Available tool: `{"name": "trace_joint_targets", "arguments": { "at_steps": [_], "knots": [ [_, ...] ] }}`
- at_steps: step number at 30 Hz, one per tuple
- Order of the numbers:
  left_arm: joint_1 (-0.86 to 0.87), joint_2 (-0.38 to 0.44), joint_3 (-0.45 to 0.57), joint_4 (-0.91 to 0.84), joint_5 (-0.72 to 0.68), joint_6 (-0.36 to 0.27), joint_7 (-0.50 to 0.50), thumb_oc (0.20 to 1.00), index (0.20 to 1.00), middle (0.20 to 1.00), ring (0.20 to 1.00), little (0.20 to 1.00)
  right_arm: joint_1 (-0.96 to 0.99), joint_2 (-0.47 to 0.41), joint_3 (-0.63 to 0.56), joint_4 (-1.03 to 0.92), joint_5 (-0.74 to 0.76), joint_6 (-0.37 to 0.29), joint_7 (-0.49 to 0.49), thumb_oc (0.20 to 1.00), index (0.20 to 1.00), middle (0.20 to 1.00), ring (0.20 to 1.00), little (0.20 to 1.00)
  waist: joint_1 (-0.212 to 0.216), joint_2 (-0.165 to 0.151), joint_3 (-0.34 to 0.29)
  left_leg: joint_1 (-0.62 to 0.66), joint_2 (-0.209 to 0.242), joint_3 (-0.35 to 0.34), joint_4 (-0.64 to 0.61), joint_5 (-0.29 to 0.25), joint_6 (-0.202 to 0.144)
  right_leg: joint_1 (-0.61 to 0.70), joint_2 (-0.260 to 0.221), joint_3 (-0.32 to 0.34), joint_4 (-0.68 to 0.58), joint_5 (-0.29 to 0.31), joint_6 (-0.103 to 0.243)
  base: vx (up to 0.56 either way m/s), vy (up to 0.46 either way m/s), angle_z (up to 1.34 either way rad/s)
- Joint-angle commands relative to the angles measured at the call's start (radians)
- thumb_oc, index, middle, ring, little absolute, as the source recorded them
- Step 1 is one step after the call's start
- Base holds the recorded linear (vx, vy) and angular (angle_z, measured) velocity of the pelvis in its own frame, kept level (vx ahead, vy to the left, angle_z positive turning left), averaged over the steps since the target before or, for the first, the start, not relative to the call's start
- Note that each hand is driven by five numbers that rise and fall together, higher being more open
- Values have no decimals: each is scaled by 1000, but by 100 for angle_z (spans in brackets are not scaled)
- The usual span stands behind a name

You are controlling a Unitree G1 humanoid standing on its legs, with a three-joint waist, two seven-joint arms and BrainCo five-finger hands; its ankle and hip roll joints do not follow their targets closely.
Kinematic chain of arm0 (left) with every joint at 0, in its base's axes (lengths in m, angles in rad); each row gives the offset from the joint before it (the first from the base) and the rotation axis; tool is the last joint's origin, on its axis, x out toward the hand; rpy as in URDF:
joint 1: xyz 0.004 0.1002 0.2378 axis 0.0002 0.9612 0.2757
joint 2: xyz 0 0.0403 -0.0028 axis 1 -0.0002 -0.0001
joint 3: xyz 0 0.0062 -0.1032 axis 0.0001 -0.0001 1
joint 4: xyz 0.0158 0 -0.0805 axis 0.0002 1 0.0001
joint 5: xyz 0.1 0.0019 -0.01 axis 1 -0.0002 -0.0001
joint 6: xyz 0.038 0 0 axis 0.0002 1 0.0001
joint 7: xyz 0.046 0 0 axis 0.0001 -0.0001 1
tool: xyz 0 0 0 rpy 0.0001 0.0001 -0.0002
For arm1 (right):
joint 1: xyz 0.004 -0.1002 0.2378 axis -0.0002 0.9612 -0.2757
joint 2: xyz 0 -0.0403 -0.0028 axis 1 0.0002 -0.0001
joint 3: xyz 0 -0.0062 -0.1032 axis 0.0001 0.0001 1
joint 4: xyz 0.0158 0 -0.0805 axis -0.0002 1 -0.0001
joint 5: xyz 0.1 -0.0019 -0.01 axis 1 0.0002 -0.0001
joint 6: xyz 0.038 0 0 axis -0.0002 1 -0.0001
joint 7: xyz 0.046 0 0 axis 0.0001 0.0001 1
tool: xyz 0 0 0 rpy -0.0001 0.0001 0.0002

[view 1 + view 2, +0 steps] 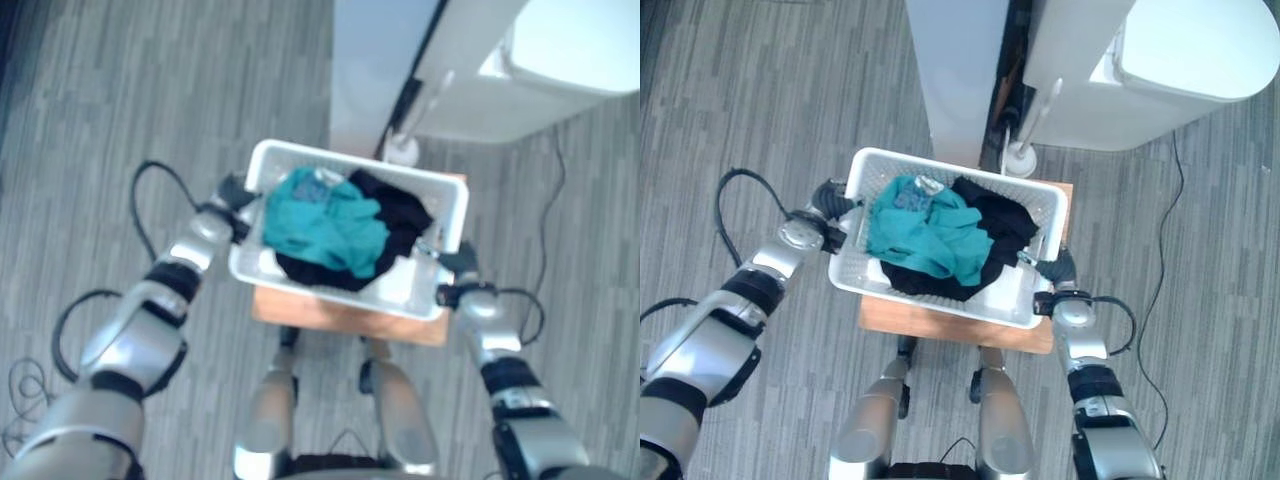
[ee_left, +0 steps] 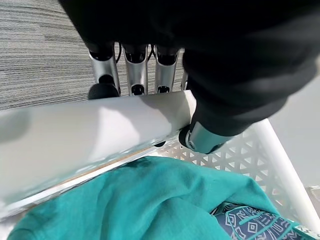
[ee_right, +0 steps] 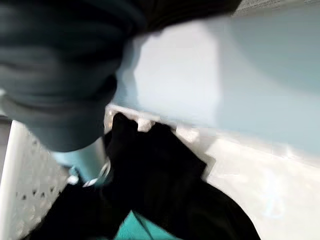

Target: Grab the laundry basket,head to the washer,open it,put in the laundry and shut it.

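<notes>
White laundry basket (image 1: 1045, 215) sits at centre of the head views on a small wooden bench (image 1: 940, 322), tilted a little off square. Inside: teal garment (image 1: 930, 235) heaped toward 9 o'clock, black clothes (image 1: 1005, 225) toward 3 o'clock and under the teal, patterned cloth (image 2: 255, 225) tucked at the teal's far edge.

Left hand (image 1: 830, 205) at the basket's 9 o'clock rim; fingers (image 2: 135, 75) hooked down the outside of the rim, thumb inside against the lattice wall: holding the basket. Right hand (image 1: 1060, 270) at the rim near 4 o'clock, thumb (image 3: 85, 162) inside by the black clothes; cannot tell how its fingers sit.

White toilet (image 1: 1190, 60) stands at 1 o'clock, a white panel (image 1: 950, 70) at 12 o'clock. Grey plank floor (image 1: 760, 90) all round.
</notes>
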Motion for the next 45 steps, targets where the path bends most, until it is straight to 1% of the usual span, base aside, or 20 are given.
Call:
{"name": "trace_joint_targets", "arguments": {
  "at_steps": [1,8,15,21,28,29,30,32,33,35,38,39,41,42,45],
  "knots": [
    [-83,-3,-18,-54,24,-36,-12,200,200,200,200,200,13,-32,-38,-82,-2,-31,11,200,200,200,200,200,13,46,-9,-26,32,-53,-53,56,24,90,-62,-6,17,-68,60,0,0,0],
    [-56,13,11,-100,40,-38,-1,200,200,200,200,200,33,-39,-33,-90,-30,-37,23,200,200,200,200,200,19,46,-9,-33,33,-55,-53,57,22,83,-63,-7,18,-68,59,0,0,0],
    [-35,15,33,-126,52,-42,13,200,200,200,200,200,37,-46,-37,-113,-53,-35,12,200,200,200,200,200,17,45,-9,-24,34,-55,-53,55,22,89,-62,-6,19,-70,58,0,0,0],
    [-13,14,60,-167,48,-44,21,200,200,200,200,200,35,-45,-42,-172,-70,-29,0,200,200,200,200,200,17,45,-9,-8,36,-54,-53,52,22,107,-61,-4,18,-73,57,0,0,0],
    [56,43,86,-275,41,-39,21,200,200,200,200,200,68,-25,-68,-291,-72,-15,4,200,200,200,200,200,21,48,-9,25,36,-49,-53,47,23,136,-61,-6,19,-77,53,-2,-7,-2],
    [95,51,105,-319,39,-41,24,200,200,200,200,200,90,-14,-80,-352,-72,-11,10,200,200,200,200,200,23,48,-9,40,38,-48,-53,46,23,149,-62,-6,21,-79,51,0,0,0],
    [95,51,105,-319,39,-41,24,200,200,200,200,200,90,-14,-80,-352,-72,-11,10,200,200,200,200,200,23,48,-9,40,38,-48,-53,46,23,149,-62,-6,21,-79,51,-2,-31,-4],
    [175,67,142,-392,34,-39,25,200,200,200,200,200,133,7,-104,-426,-66,-2,25,200,200,200,200,200,25,47,-9,64,39,-44,-53,43,25,171,-62,-7,25,-84,49,0,0,0],
    [177,67,142,-393,34,-38,25,200,200,200,200,200,134,8,-103,-427,-66,-2,25,200,200,200,200,200,24,47,-9,65,39,-44,-53,42,25,172,-61,-7,24,-85,49,0,0,0],
    [298,84,200,-483,41,-32,14,200,200,200,200,200,198,36,-125,-495,-47,4,46,200,200,200,200,200,27,47,-19,95,41,-41,-53,36,27,198,-61,-7,26,-89,45,0,0,0],
    [350,88,227,-513,47,-29,9,200,200,200,200,200,226,49,-130,-518,-38,5,56,200,200,200,200,200,28,46,-34,104,42,-39,-53,32,28,206,-61,-9,27,-92,44,15,-10,0],
    [473,91,288,-586,51,-20,-10,200,200,200,200,200,286,75,-136,-555,-15,13,89,200,200,200,200,200,33,43,-71,126,45,-34,-53,23,28,226,-58,-10,34,-104,42,36,-22,-1],
    [474,92,288,-587,51,-19,-10,200,200,200,200,200,287,75,-136,-556,-15,13,89,200,200,200,200,200,32,43,-71,126,45,-34,-53,23,28,226,-58,-10,34,-104,42,33,-21,-2],
    [561,98,327,-633,57,-10,-23,200,200,200,200,200,329,93,-139,-586,4,19,110,200,200,200,200,200,36,41,-96,146,47,-31,-53,16,29,241,-56,-13,48,-116,40,51,-25,5],
    [704,91,409,-704,64,5,-50,200,200,200,200,200,380,115,-150,-602,28,27,140,200,200,200,200,200,43,39,-140,179,53,-29,-53,2,32,265,-52,-11,73,-138,39,62,-34,-2]
  ]
}}
